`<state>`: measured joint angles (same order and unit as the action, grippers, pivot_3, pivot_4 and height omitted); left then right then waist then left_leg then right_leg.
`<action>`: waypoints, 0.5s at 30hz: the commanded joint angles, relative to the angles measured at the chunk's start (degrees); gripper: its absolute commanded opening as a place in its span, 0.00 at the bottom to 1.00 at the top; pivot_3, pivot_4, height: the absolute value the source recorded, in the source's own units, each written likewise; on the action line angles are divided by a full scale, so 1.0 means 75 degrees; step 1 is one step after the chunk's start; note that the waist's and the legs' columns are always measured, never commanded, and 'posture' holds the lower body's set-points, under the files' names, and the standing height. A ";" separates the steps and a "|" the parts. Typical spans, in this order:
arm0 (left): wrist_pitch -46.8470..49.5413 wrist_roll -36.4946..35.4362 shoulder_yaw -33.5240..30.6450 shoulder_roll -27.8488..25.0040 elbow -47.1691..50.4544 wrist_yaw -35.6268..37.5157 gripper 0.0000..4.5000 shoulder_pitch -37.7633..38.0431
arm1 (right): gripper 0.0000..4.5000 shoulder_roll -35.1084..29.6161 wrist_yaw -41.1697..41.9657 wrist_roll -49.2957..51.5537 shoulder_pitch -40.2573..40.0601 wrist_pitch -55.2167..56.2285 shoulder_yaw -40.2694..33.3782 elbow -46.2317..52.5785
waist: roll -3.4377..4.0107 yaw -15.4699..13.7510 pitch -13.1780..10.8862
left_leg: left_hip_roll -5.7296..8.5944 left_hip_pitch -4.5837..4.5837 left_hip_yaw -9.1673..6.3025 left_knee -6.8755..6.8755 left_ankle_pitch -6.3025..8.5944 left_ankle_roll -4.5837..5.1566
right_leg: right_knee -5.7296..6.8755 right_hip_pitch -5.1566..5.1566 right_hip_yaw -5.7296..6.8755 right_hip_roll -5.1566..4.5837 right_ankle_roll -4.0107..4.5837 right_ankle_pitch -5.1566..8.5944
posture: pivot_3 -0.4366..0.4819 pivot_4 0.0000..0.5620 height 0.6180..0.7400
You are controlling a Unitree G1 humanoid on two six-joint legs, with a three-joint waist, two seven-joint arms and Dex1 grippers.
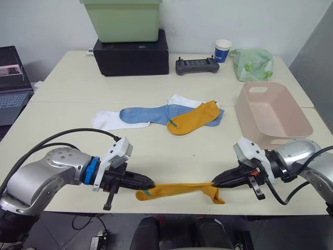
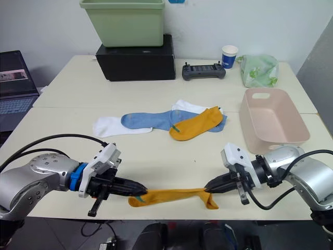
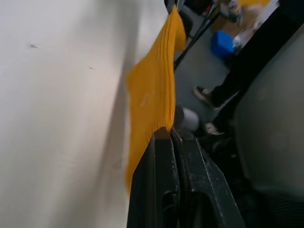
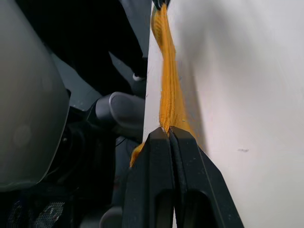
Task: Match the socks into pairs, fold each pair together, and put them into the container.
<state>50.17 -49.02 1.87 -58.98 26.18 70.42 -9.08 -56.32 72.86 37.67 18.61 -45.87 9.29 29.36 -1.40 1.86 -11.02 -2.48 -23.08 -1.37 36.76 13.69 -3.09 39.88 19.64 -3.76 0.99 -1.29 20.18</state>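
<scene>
A mustard-orange sock (image 1: 179, 190) lay stretched along the near edge of the worktop (image 1: 156, 151), held at both ends: the left end effector (image 1: 151, 183) was clamped on its toe end, where a green mark showed, and the right end effector (image 1: 214, 183) was clamped on the other end, whose tip hung folded just beyond the fingers. Both wrist views showed the black fingers (image 3: 164, 156) pressed together on the orange fabric. Farther back, near the middle of the worktop, the remaining socks lay in an overlapping heap: a second mustard-orange sock (image 1: 193, 119) on top of two overlapping light blue socks (image 1: 143, 114), with a white sock (image 1: 106, 120) spread to the left and another white one (image 1: 182, 100) peeking out behind. The pale pink container (image 1: 270, 112) stood to the right of the heap. Along the far edge sat a black box (image 1: 132, 54) bearing a light green bin (image 1: 123, 20), a dark controller (image 1: 196, 65), a blue paper cup (image 1: 223, 50) and a leaf-print cloth (image 1: 253, 63).
</scene>
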 commanded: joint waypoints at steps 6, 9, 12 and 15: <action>-0.0590 0.1372 0.0901 0.0914 -0.0870 -0.0794 0.00 -0.0416 | 0.00 0.0480 0.0344 -0.1392 0.0493 0.1323 0.1007 -0.1609 | -0.0001 -0.0003 -0.0003 | 0.0001 -0.0002 0.0002 0.0004 0.0000 0.0000 | 0.0002 0.0006 -0.0004 0.0003 0.0000 0.0000 | 0.48 0.27 1.00; -0.0735 0.1623 0.1030 0.1194 -0.1243 -0.0769 0.00 -0.0810 | 0.00 0.0742 0.0455 -0.1712 0.0899 0.1660 0.1115 -0.2218 | -0.0001 -0.0004 -0.0004 | 0.0001 -0.0015 0.0004 0.0011 -0.0001 0.0000 | 0.0005 0.0017 -0.0006 0.0005 0.0007 -0.0005 | 0.48 0.27 1.00; -0.1132 0.2164 0.1298 0.1251 -0.1649 -0.0566 0.00 -0.1154 | 0.00 0.0980 0.0593 -0.2247 0.1281 0.2278 0.1338 -0.2938 | -0.0001 -0.0005 -0.0003 | 0.0000 -0.0041 0.0000 0.0017 -0.0001 -0.0001 | 0.0010 0.0047 -0.0001 0.0005 0.0032 -0.0021 | 0.48 0.27 1.00; -0.1432 0.2585 0.1505 0.1641 -0.2223 -0.0648 0.00 -0.1621 | 0.00 0.1317 0.0620 -0.2608 0.1575 0.2710 0.1455 -0.3545 | 0.0000 -0.0009 -0.0003 | 0.0001 -0.0055 0.0001 0.0017 -0.0001 -0.0001 | 0.0011 0.0061 0.0000 0.0006 0.0035 -0.0022 | 0.48 0.27 1.00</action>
<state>41.20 -31.00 12.41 -47.45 10.32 65.60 -20.28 -46.72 76.71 19.08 29.49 -27.88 20.38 3.56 -1.40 1.79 -11.04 -2.47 -23.56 -1.39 36.91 13.68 -3.11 39.97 20.12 -3.73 1.03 -1.03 20.01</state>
